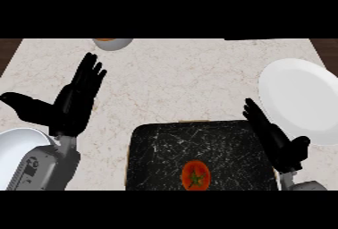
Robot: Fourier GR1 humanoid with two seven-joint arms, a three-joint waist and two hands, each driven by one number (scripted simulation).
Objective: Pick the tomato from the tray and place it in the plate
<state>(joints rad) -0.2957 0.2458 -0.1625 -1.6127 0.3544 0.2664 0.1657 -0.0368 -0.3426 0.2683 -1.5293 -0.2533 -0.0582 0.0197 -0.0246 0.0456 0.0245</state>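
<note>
- tomato (196, 175) lying in the lower middle of the frame, on the black tray (165, 152), untouched.
- white plate (300, 105) at the right edge, on the pale worktop (178, 80), just beyond the tray's upper right corner.
- right hand (276, 136) over the tray's right rim, fingers straight and apart, holding nothing.
- left hand (71, 103) at the left of the frame, fingers up, spread, resting.
- small bowl (112, 43) at the top edge, upper left.

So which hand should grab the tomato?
The right hand, probably. It is open at the tray's right edge, nearer the tomato, with the plate just beyond it. The left hand is open over the counter, left of the tray.
</note>
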